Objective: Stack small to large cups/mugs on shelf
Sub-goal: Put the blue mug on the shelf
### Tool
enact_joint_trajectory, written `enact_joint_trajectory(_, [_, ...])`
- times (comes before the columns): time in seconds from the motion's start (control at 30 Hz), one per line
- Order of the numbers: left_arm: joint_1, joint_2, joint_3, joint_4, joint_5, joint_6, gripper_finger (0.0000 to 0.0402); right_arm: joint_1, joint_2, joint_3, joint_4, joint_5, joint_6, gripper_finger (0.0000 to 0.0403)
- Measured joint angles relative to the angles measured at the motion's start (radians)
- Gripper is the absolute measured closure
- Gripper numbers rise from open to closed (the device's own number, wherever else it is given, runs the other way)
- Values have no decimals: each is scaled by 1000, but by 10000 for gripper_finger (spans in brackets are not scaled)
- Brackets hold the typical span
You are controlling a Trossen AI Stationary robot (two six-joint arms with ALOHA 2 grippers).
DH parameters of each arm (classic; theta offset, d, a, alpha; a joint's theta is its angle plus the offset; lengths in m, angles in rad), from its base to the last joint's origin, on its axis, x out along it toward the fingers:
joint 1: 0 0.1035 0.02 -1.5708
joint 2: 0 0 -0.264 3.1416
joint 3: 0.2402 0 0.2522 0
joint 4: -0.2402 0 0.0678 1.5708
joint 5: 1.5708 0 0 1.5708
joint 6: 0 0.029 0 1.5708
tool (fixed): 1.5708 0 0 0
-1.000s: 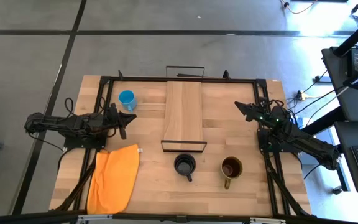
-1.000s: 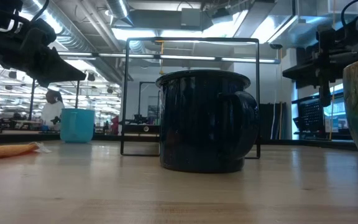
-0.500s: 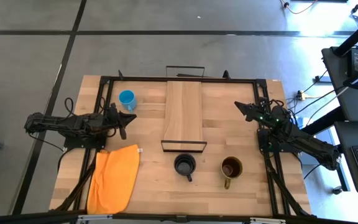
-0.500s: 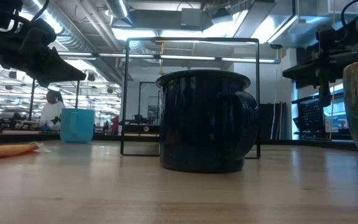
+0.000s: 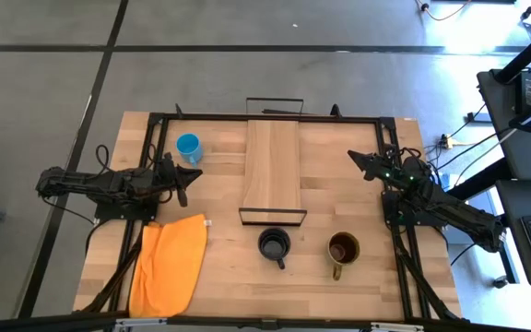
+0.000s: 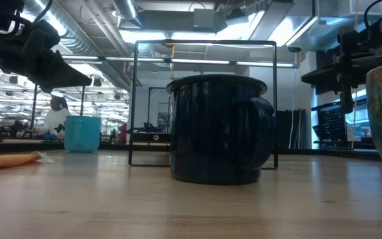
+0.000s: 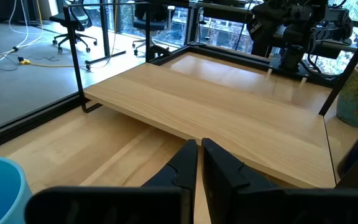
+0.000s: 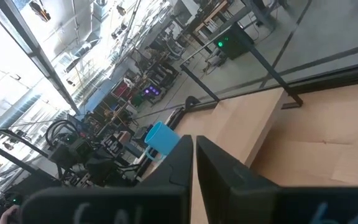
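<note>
Nothing is seen to have moved since the earlier frames: both arms and all three cups are found in the same places. The left gripper [image 5: 188, 173] is held well above the tabletop [image 5: 224, 267] on its left side, just beside the light-blue cup [image 5: 189, 147], and its fingers [image 7: 188, 163] are pressed together on nothing (only a thin slit is seen between them in the left wrist view). The right gripper [image 5: 356, 159] is poised over the right side of the table, pointed toward the shelf [image 5: 273, 166], and its fingers [image 8: 182, 155] are likewise closed on nothing.

The shelf is laid down the middle of the tabletop, with black wire frames at its far and near ends, and no cup is carried on it. The light-blue cup is set to the left of the shelf, near the far edge. The black cup [image 5: 274, 244] is placed just in front of the shelf's near frame, its handle turned toward the front edge. The olive-yellow cup [image 5: 343, 249] is stood to the right of the black one, a little apart from it, dark brown inside.

An orange cloth [image 5: 168, 262] is spread at the front left corner of the table. In the low view a person [image 6: 56, 114] is glimpsed far back in the room.
</note>
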Motion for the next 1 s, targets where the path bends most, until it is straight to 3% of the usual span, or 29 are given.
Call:
enact_joint_trajectory(0.9, [0,0,0,2,0,0,385,0,0,0,22,28,-8,379])
enact_joint_trajectory(1.0, [0,0,-5,47,1,-68,385,0,0,0,26,28,-8,379])
